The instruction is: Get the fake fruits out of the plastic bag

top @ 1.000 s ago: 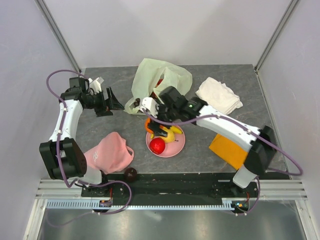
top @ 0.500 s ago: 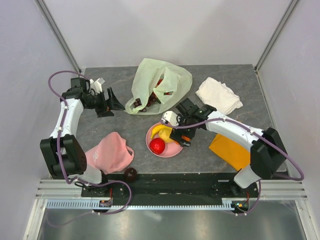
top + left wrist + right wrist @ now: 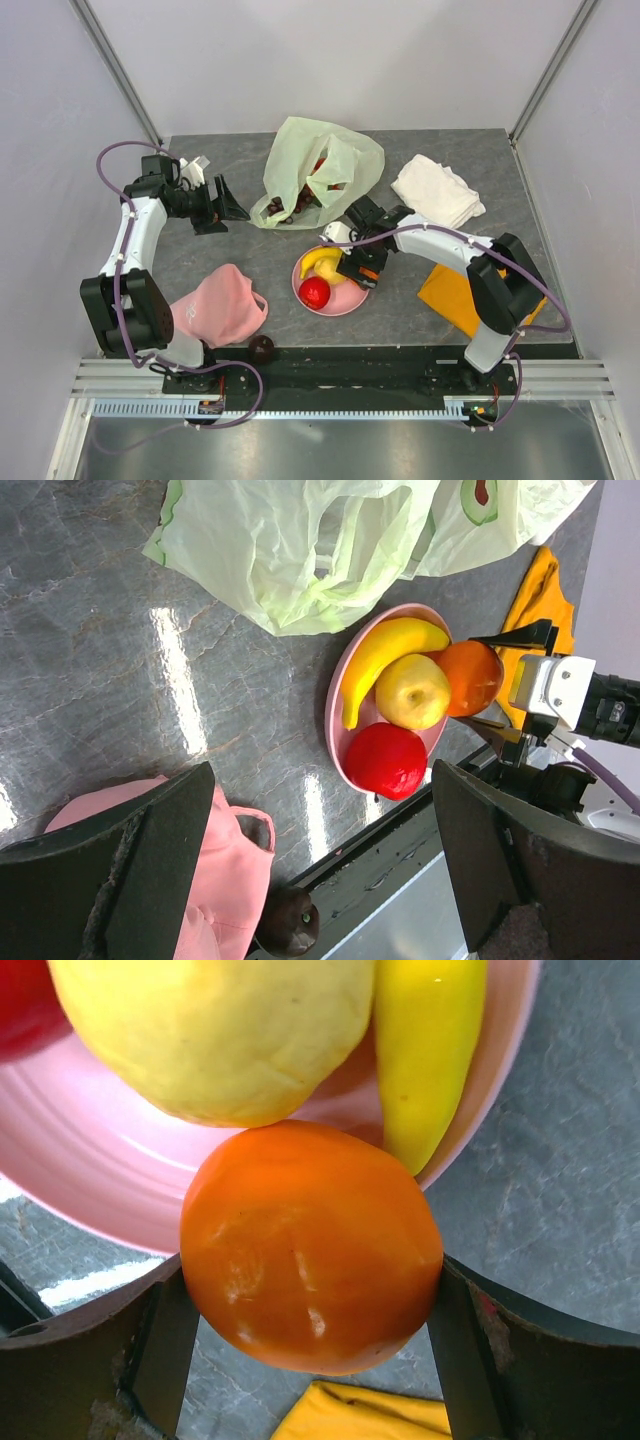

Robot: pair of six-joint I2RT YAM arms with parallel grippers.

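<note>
Banana (image 3: 385, 650), red apple (image 3: 388, 760) and yellow apple (image 3: 412, 690) lie on the centre plate (image 3: 345, 306), right hand (image 3: 308, 1290) grasping the orange (image 3: 310, 1245) there, left hand (image 3: 322, 810) released; grapes (image 3: 292, 207) remain in the plastic bag (image 3: 325, 160).

Orange (image 3: 310, 1245) clasped on both sides by the dark fingers (image 3: 470, 1360) of the right gripper (image 3: 310, 1295), overlapping the pink plate (image 3: 90, 1190) at its rim. On the plate: yellow fruit (image 3: 215, 1030), banana (image 3: 425, 1050), red fruit (image 3: 20, 1000). Beyond the rim: grey table (image 3: 560, 1160), orange cloth (image 3: 360, 1415).
</note>
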